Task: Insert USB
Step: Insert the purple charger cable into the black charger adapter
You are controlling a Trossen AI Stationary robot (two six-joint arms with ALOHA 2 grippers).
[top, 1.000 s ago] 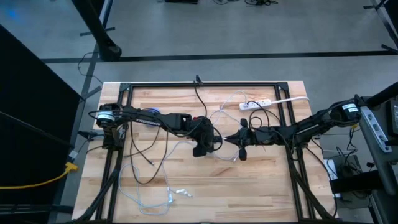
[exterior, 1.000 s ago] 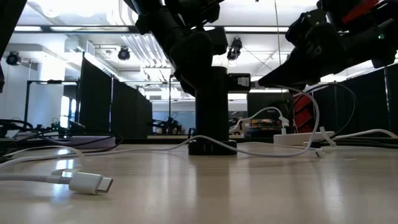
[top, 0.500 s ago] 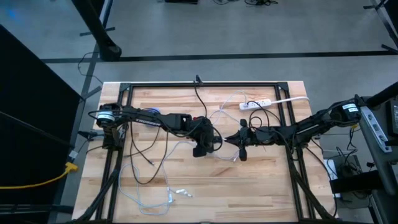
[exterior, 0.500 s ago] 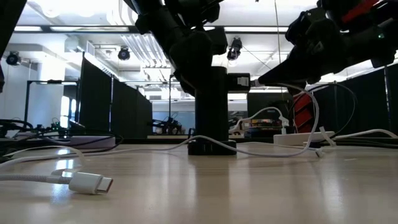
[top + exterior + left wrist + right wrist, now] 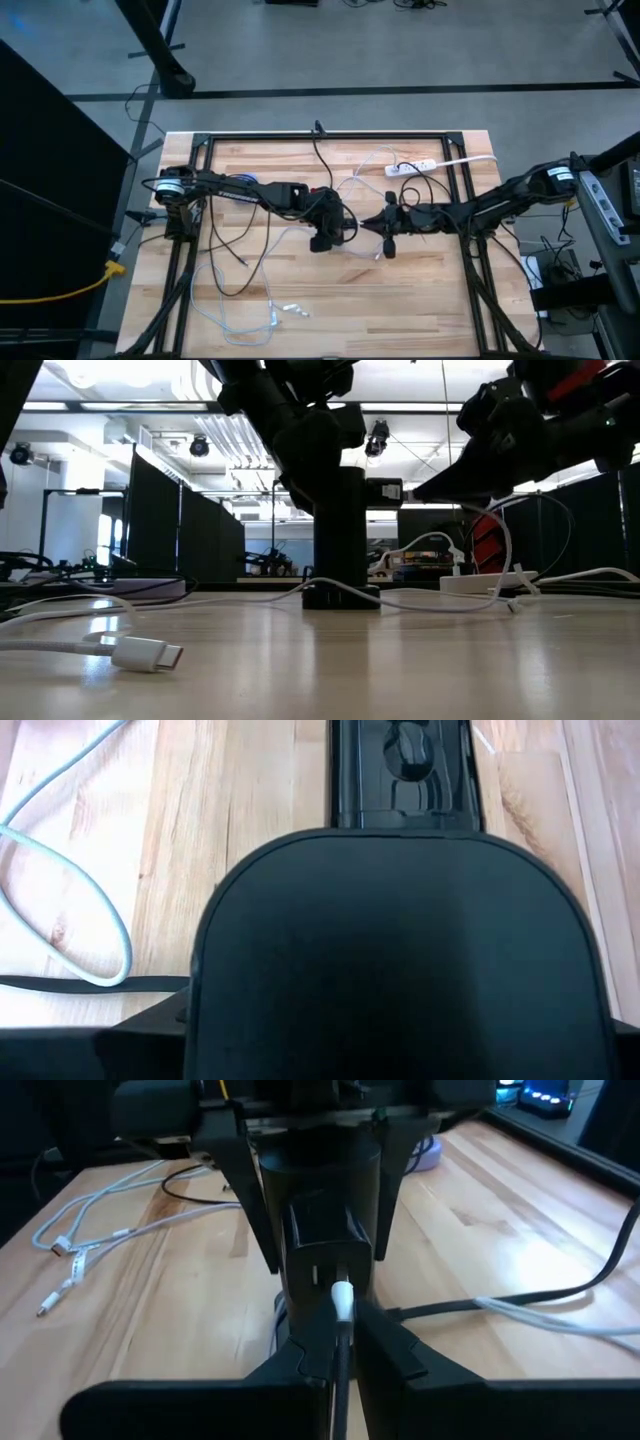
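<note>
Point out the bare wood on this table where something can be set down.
Bare: the wooden table at its near right corner, below the right hand; also the far left strip beyond the left arm. Crowded: the middle, where the left hand holds the black block, and the near left, strewn with white cables.

The counter is a pale wooden butcher-block top with a black frame running along its edges. A white power strip lies near the far edge, white cables loop across the near left part, and a black cable trails in from the far side. A black upright block stands mid-counter.
</note>
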